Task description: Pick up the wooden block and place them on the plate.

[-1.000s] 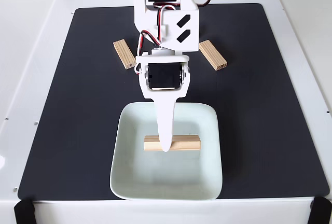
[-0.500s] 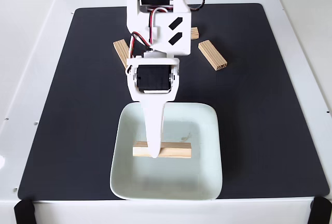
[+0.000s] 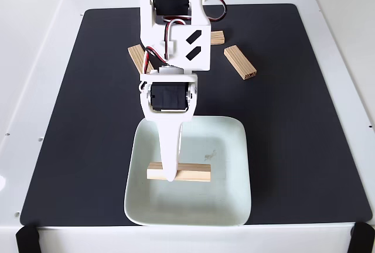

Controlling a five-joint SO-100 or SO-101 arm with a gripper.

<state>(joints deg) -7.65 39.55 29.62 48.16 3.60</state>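
My gripper (image 3: pixel 170 175) hangs over the plate (image 3: pixel 234 142) with one wooden block (image 3: pixel 196 172) crosswise beneath it, whether clamped I cannot tell, so I judge release and a clean lift come next.

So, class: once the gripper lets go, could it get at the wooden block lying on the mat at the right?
Probably yes. That wooden block lies alone on the black mat, nothing over it, close beside the arm. The gripper is over the plate.

Lab-like bench: white table (image 3: pixel 35 89), black mat (image 3: pixel 88 118), clamps (image 3: pixel 26 238)
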